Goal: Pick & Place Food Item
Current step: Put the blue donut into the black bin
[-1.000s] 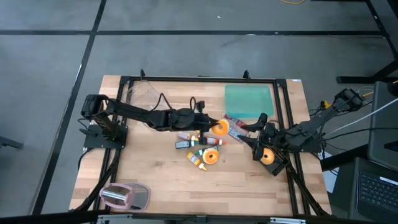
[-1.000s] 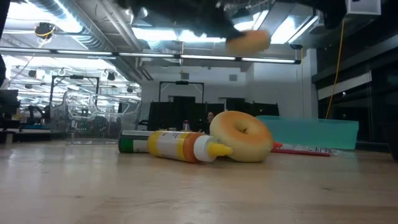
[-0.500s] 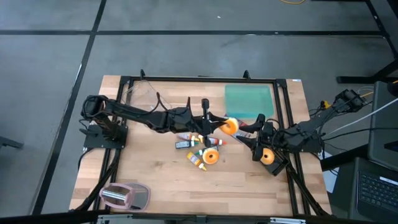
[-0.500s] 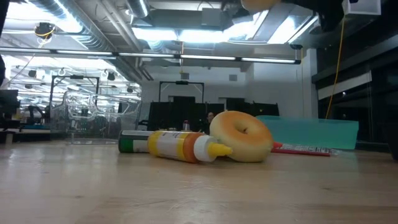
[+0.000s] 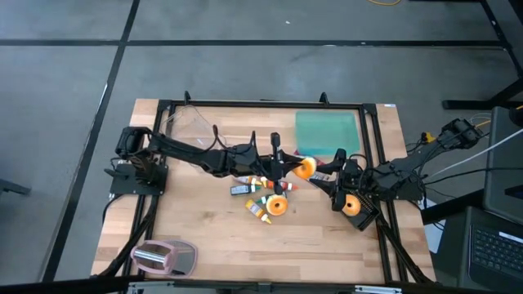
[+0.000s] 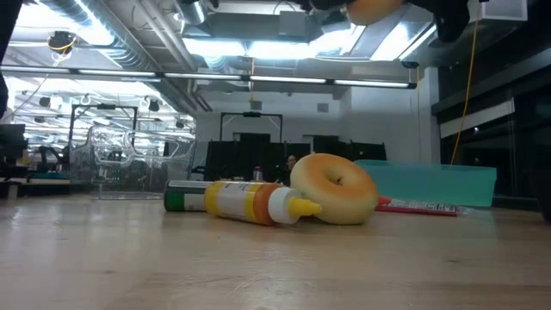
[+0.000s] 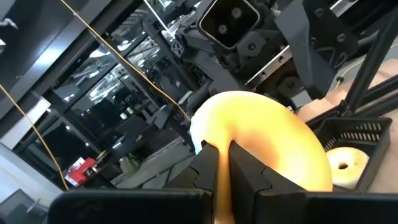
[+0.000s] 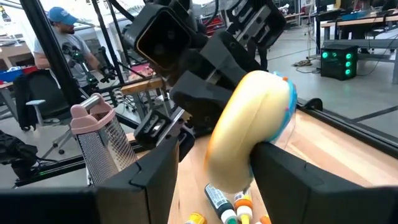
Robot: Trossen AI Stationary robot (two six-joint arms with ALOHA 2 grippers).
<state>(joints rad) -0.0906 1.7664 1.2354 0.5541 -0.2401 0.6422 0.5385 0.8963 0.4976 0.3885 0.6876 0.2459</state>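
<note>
From the right wrist view, the right gripper [image 8: 211, 168] has its 2 fingers spread, and a donut [image 8: 249, 127] hangs just in front of the gap between them, edge-on, its ring standing upright and slightly tilted. It is not yet between the pads; I judge the handover turns on exactly this: the donut lies straight ahead of the right fingers, so a short advance would bring its rim into the gap.

Behind the donut, the left gripper [image 7: 222, 171] has its fingers pressed together on the near rim, pinching it, with the rest of the ring sticking out beyond the tips.

From above, the 2 grippers face each other over the middle right of the table [image 5: 204, 237]: the left gripper [image 5: 282, 166] reaching in from the left, the donut [image 5: 305, 168] at its tip, the right gripper [image 5: 327, 173] just beside it.

Well below, on the wood, lie a 2nd donut [image 6: 334, 189] and a bottle [image 6: 241, 201], touching. A teal tray [image 5: 327, 131] sits at the far edge.
</note>
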